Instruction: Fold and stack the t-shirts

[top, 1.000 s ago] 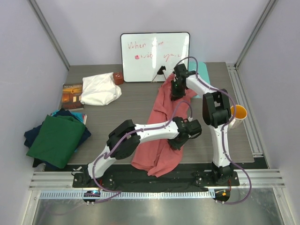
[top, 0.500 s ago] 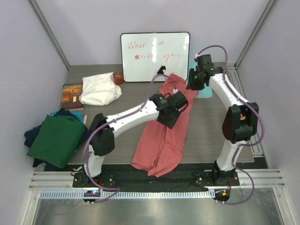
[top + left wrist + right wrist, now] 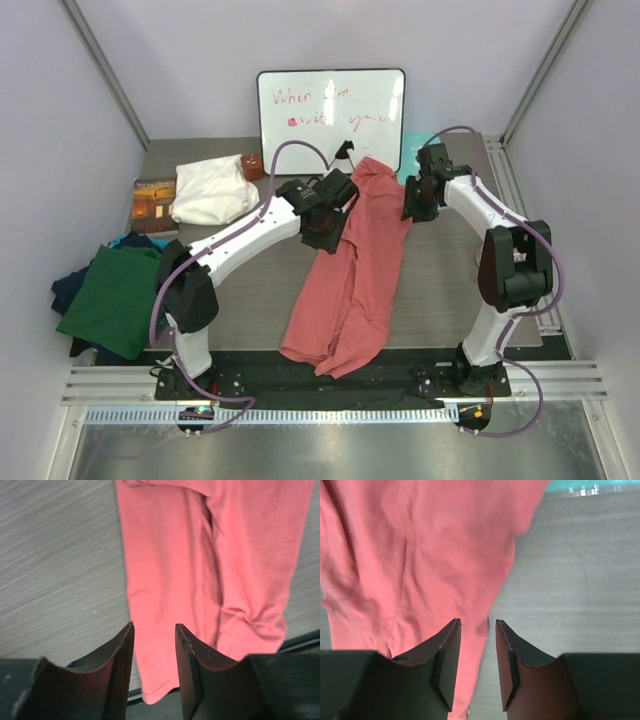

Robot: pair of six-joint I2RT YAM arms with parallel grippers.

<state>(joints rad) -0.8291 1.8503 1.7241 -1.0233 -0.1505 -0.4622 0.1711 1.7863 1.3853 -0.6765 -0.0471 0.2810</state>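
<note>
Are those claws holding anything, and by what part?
Nothing: the left gripper and right gripper are both open and empty, over the pink shirt.

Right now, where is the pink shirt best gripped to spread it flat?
Probably at the far end of the shirt, by the whiteboard, one side edge per tool: left tool from the left, right tool from the right. It lies bunched in a long strip, and both open tools flank that end.
</note>
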